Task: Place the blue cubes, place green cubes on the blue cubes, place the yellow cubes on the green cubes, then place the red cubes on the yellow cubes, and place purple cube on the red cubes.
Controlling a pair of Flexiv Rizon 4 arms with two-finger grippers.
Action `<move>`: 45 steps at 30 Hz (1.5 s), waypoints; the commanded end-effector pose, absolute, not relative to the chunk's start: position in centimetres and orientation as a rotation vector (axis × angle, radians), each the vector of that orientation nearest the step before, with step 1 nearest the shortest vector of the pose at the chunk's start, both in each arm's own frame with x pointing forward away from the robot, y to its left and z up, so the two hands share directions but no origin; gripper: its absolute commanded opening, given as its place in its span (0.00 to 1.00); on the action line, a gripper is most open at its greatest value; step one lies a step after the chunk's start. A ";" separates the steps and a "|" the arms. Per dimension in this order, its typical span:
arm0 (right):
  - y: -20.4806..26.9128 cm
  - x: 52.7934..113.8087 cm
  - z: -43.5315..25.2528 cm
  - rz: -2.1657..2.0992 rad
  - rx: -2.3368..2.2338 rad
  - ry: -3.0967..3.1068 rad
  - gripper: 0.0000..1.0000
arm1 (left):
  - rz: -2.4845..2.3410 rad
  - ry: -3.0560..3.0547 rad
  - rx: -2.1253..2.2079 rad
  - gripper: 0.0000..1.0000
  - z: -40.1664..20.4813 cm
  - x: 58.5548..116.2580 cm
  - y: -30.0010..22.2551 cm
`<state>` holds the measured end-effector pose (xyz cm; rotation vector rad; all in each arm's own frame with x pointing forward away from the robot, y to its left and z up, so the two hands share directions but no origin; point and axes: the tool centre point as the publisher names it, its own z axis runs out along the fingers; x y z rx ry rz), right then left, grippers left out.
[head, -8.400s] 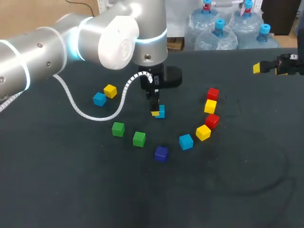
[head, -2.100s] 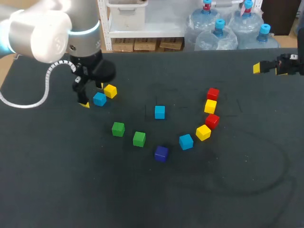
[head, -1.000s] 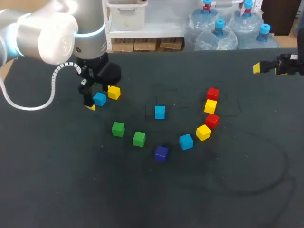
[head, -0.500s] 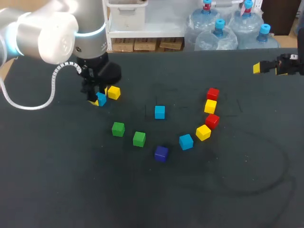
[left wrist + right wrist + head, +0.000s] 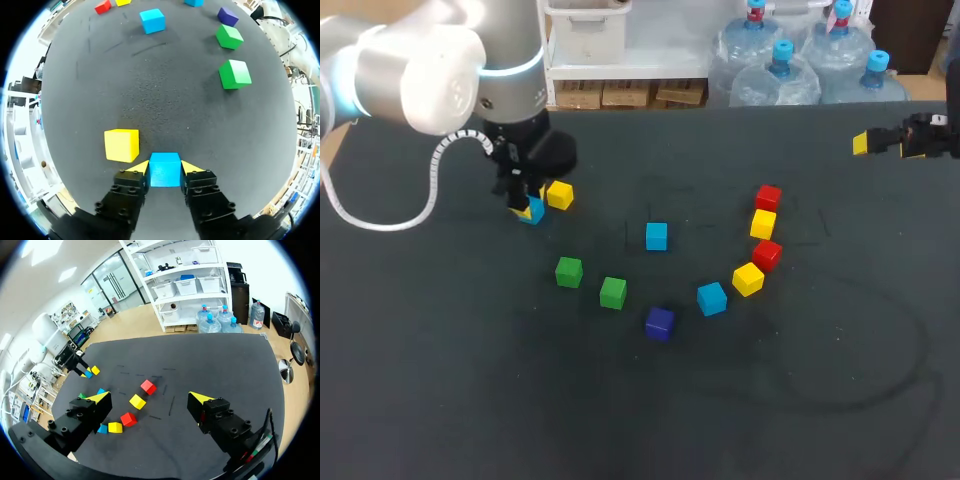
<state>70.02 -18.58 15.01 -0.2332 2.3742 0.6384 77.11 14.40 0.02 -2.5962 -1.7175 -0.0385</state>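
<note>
Left gripper [image 5: 165,168] is pinching a blue cube [image 5: 165,175] between its yellow tips. Both fingers are pressing on opposite sides, so the jaws are standing just one cube's width apart. In the head view I am seeing this grip [image 5: 525,205] at the far left part of the table [image 5: 470,380], with the left arm [image 5: 430,70] coming in from that corner. Whether the blue cube is resting on the table or hanging slightly above it, I cannot tell. A lone yellow cube [image 5: 121,145] is sitting just beside one finger, close to the blue cube but not touching it.

Ahead of the fingers two green cubes [image 5: 235,74] are lying near each other, and the purple cube [image 5: 227,16] is lying just past them. A second blue cube [image 5: 656,236] is sitting alone near the table's middle. A third blue cube [image 5: 711,298] is lying between the purple cube and a curved row on the right. In that row two red cubes [image 5: 768,197] and two yellow cubes [image 5: 748,278] are alternating from far to near, each close against the next.

Right gripper [image 5: 149,399] is hanging wide open with nothing between its fingers. It is near the table's far right edge, well apart from every cube.
</note>
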 end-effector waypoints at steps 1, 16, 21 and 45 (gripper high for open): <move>-18.5 70.0 15.0 0.634 -0.231 2.375 1.00 | -0.060 -1.721 -2.590 0.00 0.4 76.6 14.2; -18.5 70.0 15.0 0.634 -0.231 2.375 1.00 | -0.087 -1.868 -2.483 0.00 4.9 74.6 10.9; -18.5 70.0 15.0 0.634 -0.231 2.375 1.00 | -0.055 -1.981 -2.403 0.00 5.3 73.9 9.0; -18.5 70.0 15.0 0.634 -0.231 2.375 1.00 | 0.077 -2.190 -2.206 0.00 2.4 72.7 3.5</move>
